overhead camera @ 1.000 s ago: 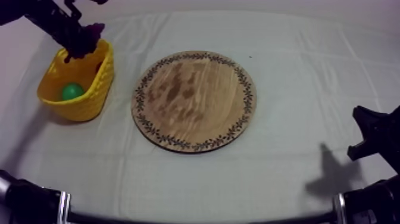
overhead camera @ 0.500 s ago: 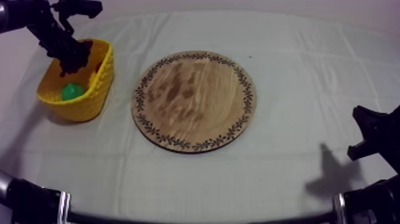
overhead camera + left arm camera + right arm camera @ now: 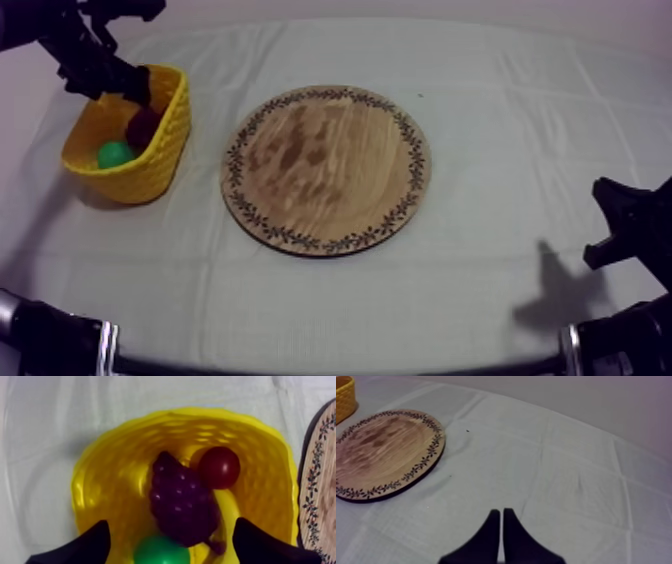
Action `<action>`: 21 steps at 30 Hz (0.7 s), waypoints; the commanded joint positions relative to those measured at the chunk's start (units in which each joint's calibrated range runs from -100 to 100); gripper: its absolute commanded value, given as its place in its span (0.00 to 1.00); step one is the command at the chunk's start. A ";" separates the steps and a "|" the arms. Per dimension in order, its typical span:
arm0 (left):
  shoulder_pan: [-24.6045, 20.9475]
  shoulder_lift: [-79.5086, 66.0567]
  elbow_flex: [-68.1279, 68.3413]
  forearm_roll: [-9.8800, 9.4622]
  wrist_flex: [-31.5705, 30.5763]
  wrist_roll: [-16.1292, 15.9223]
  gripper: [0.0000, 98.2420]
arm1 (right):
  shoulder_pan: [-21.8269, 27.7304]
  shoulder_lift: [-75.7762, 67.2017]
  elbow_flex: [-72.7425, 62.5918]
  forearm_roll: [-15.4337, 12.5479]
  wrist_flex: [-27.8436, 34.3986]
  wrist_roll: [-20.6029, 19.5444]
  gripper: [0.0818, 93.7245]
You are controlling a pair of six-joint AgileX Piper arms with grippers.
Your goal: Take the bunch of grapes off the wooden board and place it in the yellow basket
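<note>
Grapes (image 3: 182,501) lie in the basket (image 3: 100,476) under the left gripper (image 3: 171,523), whose fingers stand apart. The right gripper (image 3: 501,513) is closed, empty.

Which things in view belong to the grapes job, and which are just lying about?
Job: bunch of grapes, lying in the yellow basket; wooden board; left gripper, open over the basket.
Lying about: small red fruit and round green toy, both in the basket.
</note>
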 commanded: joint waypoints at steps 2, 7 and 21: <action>-0.19 -1.91 0.49 0.02 -1.49 0.42 0.97 | 0.02 -0.01 -0.03 0.01 0.00 -0.01 0.00; -0.88 -6.96 1.14 -0.31 -5.01 3.14 0.98 | 0.02 -0.01 -0.03 0.01 0.00 -0.01 0.00; -4.36 -30.26 14.91 1.03 -24.30 6.38 0.45 | 0.02 -0.01 -0.03 0.01 0.00 -0.01 0.00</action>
